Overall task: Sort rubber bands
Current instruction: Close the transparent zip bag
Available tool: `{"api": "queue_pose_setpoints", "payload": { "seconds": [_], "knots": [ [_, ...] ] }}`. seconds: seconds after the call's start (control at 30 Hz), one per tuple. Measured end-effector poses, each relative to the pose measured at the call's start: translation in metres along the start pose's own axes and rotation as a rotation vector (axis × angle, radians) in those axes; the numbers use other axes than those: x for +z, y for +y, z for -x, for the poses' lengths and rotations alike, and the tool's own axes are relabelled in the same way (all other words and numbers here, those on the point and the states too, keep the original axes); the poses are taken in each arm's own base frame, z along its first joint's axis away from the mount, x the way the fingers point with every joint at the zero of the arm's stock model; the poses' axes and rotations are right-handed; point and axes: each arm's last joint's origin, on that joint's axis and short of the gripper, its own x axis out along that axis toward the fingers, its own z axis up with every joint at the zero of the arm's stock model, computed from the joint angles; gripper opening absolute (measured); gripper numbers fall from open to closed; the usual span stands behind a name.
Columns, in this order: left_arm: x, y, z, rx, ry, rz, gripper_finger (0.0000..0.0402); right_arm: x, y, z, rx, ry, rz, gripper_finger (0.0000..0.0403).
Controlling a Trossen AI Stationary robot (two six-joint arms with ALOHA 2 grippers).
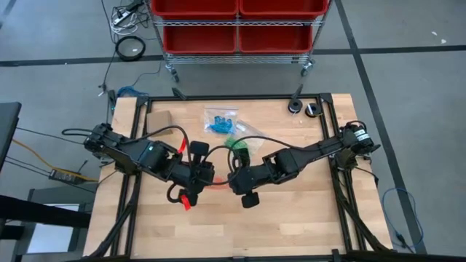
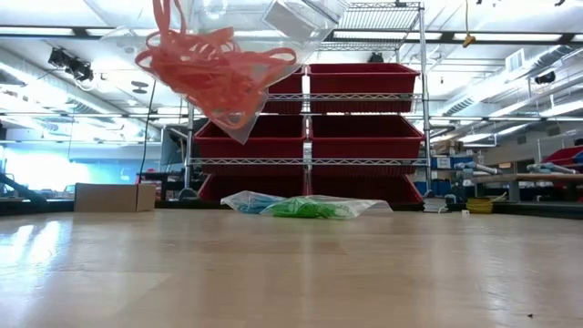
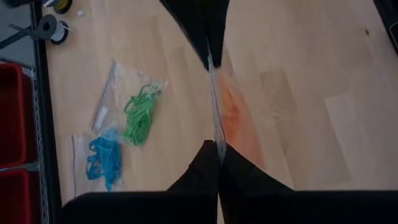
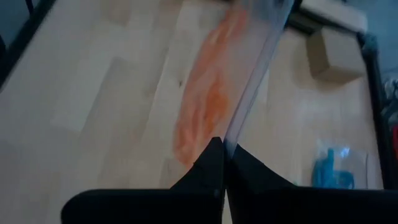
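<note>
A clear zip bag [image 2: 239, 117] filled with orange rubber bands [image 2: 211, 66] hangs in the air over the middle of the table. My left gripper [image 1: 213, 177] and my right gripper [image 1: 231, 180] meet there, tip to tip, each shut on the bag's top edge. Two more clear bags lie flat on the table toward its far side: one with blue rubber bands [image 1: 220, 120], one with green rubber bands [image 1: 237, 143]. The low view shows the held bag's lower corner well above the tabletop. My left gripper pinches one end of the bag's top strip [image 3: 217, 138] between its two fingers, slanting down from the table's left. The strip runs straight on to the other gripper. The bag hangs below, clear of the table. My right gripper pinches the other end of the same top strip [image 4: 231, 135] between its two fingers, slanting down from the table's right. The strip runs away from the fingers in a straight line. The bag's orange-filled body [image 4: 202, 106] hangs beneath it, off the table.
A small tan cardboard box [image 1: 160, 118] sits at the table's far left. Two small spools [image 1: 303, 108] stand at the far right corner. A wire rack of red bins [image 1: 237, 29] stands beyond the far edge. Bare wood lies toward the near edge.
</note>
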Motion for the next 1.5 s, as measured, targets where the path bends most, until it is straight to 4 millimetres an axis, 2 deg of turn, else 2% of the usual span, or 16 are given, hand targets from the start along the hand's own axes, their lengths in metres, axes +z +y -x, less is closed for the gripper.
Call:
{"api": "queue_pose_setpoints", "payload": {
  "seconds": [0.53,0.93,1.1,1.3,1.5],
  "knots": [
    [-0.003,0.001,0.001,0.001,0.027,-0.011,0.0,-0.024,0.011,0.006,0.067,0.242,0.001,0.0],
    [-0.004,0.003,0.001,0.033,0.033,-0.013,0.0,-0.03,0.015,0.018,0.057,0.297,-0.061,0.0004],
    [-0.006,0.006,-0.008,0.052,0.059,-0.014,0.0,-0.031,0.023,0.031,0.025,0.283,-0.091,0.0041],
    [-0.015,0.01,-0.038,0.118,0.123,-0.025,0.0,-0.038,0.042,0.041,-0.045,0.305,-0.129,0.0122],
    [-0.011,0.021,-0.06,0.151,0.064,-0.045,0.0,-0.067,0.075,0.03,-0.172,0.341,-0.15,0.0175]
  ]
}}
